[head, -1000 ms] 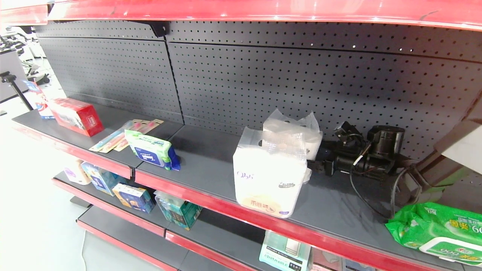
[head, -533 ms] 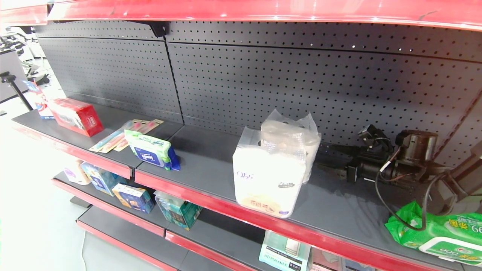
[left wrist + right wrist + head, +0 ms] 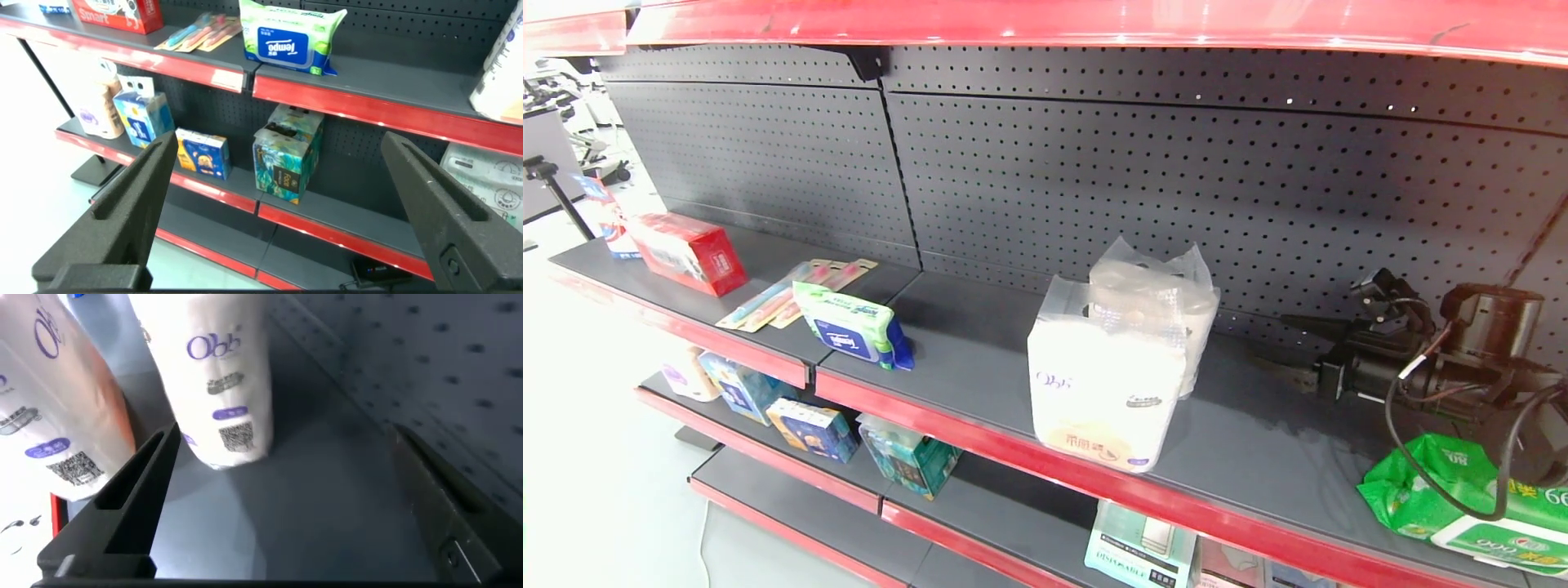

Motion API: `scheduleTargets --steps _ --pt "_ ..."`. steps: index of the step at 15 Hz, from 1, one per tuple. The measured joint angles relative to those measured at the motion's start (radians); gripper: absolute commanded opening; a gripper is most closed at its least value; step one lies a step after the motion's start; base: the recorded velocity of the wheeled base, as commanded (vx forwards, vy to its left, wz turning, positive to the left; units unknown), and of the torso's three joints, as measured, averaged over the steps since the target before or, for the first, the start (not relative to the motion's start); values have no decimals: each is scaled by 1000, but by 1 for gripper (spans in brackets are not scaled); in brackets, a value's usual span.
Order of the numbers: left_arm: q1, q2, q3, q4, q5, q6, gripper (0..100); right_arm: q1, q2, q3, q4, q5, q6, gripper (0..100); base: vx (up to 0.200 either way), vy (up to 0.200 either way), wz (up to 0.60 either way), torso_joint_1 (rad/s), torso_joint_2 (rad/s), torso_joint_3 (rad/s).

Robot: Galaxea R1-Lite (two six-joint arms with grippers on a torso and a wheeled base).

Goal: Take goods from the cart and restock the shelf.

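Resting upright on shelf (image 3: 980,343): roll pack (image 3: 1156,294), looks placed | R claw (image 3: 284,434) near it, fingers apart, empty | L claw (image 3: 278,143) apart, empty | prob. more cart goods to fetch

The white tissue pack (image 3: 1107,384) stood upright at the front edge of the dark shelf (image 3: 980,343), clear wrap bunched on top.

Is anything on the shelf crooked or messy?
A little. The blue wipes pack lies askew across a seam in the shelf, with the toothbrushes slanted beside it. The white tissue pack stands upright, and nothing looks spilled.
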Motion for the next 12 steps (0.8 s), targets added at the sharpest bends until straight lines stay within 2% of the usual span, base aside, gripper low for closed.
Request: scheduleTargets --steps 12 --pt "0 0 0 0 0 0 100 -127 -183 154 2 -15 10 100 0 0 0 0 0 0"
